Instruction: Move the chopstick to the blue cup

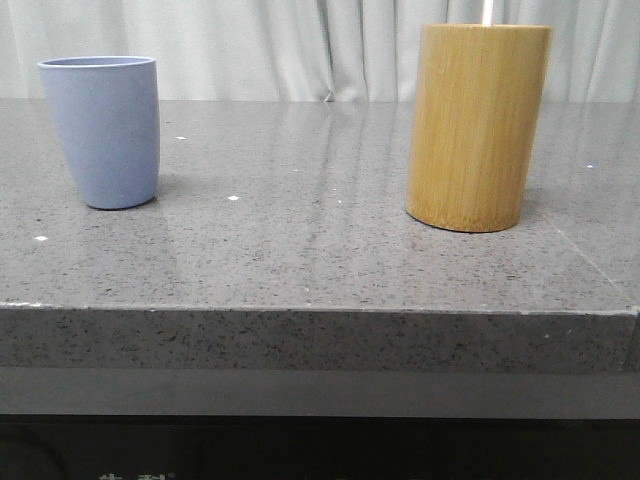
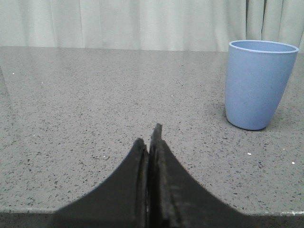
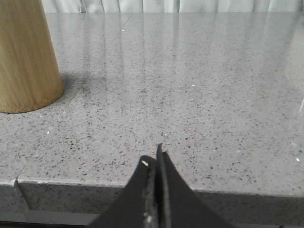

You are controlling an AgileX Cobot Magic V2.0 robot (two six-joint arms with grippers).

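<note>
The blue cup (image 1: 102, 130) stands upright at the left of the grey stone table (image 1: 300, 250), and the left wrist view shows the cup (image 2: 256, 83) too. A tall bamboo cylinder (image 1: 477, 125) stands at the right. The tip of the pale chopstick (image 1: 487, 12) pokes up out of it; its lower length is hidden inside. My left gripper (image 2: 150, 135) is shut with nothing in it, low over the table's near edge, well short of the cup. My right gripper (image 3: 157, 153) is shut and empty too, by the front edge, apart from the bamboo cylinder (image 3: 26, 57).
A pale curtain (image 1: 300, 45) hangs behind the table. Bare stone lies between the two containers. The table's front edge (image 1: 320, 310) drops to a dark ledge below.
</note>
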